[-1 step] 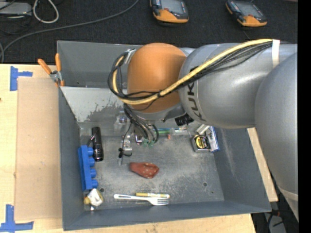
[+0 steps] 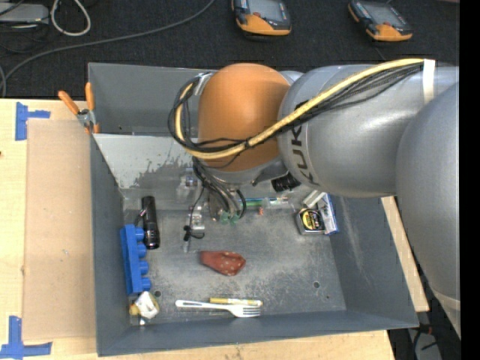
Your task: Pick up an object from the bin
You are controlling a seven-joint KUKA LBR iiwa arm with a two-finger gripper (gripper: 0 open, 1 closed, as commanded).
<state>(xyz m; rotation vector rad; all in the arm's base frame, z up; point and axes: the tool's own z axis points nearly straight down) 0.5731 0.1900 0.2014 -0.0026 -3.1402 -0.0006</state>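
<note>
Reddish-brown lumpy piece (image 2: 223, 262) lies on the grey metal bin (image 2: 300, 276) floor just below and right of the gripper (image 2: 196, 227), whose spread I cannot tell, so a straight descent could miss it and strike bare metal instead.

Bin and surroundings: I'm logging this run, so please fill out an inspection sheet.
Surface: grey bin, floor scuffed and speckled.
Job's things: red lump mid-floor; fork along the near wall; blue block and black marker by the left wall; tape measure at right; small white piece in the near left corner.
Clutter: orange-handled pliers at the bin's back left rim.
Gripper: over the floor between black marker and red lump.
Cables: yellow and black cables along the arm.
Surroundings: loose cords and two orange devices behind the bin.
</note>
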